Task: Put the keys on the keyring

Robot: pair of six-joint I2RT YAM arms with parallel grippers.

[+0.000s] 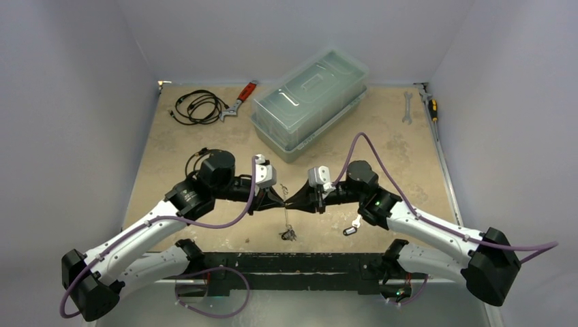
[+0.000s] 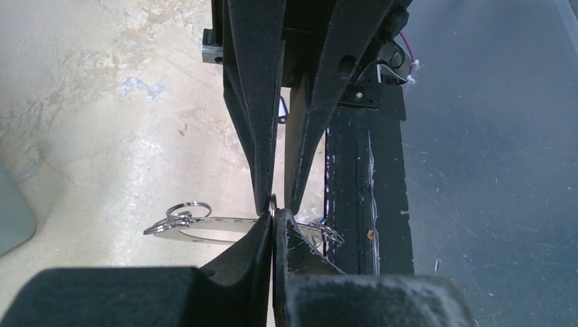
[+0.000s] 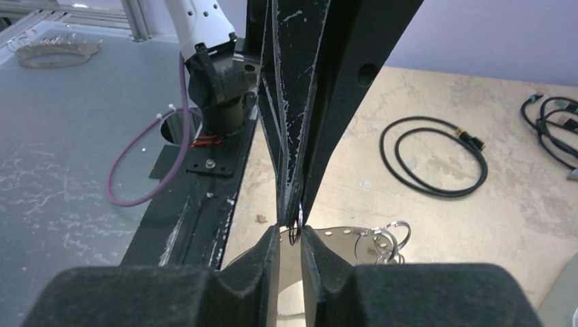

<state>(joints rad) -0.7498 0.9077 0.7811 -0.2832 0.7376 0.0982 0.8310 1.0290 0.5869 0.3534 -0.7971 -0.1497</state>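
The thin white oval keyring (image 2: 225,221) is held about level, running front to back, centred left to right, in my tightly clamped left gripper (image 2: 274,216), silver rings (image 1: 288,236) bunched at its near end; my right gripper (image 3: 290,231) meets it tip-to-tip, jaws slightly parted.

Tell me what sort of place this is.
Likely a robotics lab test cell: robot arms bolted to a table boxed in by plain walls, with a wrench, a screwdriver and a cable lying about.
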